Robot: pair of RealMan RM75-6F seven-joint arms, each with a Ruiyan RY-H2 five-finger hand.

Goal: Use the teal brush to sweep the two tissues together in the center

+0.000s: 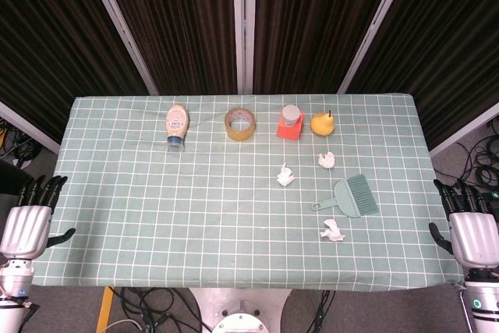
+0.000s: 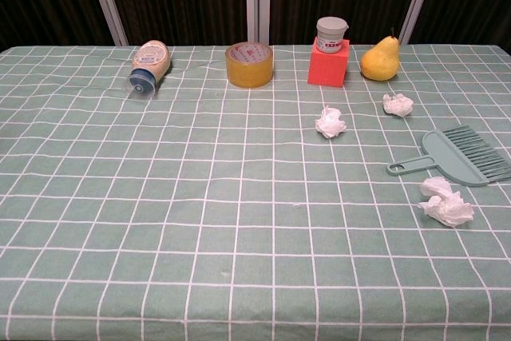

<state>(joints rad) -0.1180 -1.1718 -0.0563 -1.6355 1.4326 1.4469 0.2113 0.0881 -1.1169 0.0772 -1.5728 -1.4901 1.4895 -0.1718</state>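
On table right side: teal brush (image 1: 355,196) flat, handle pointing left

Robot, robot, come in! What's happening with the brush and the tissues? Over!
Left hand and right hand open, off the table edges. Teal brush untouched, lying flat. Three tissues scattered around it. Nothing blocking.

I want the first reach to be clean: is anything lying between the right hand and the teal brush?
Nothing visible does. The right hand hangs off the table's right edge, and only bare checked cloth lies between it and the teal brush. The nearest tissue sits in front of the brush, out of that path.
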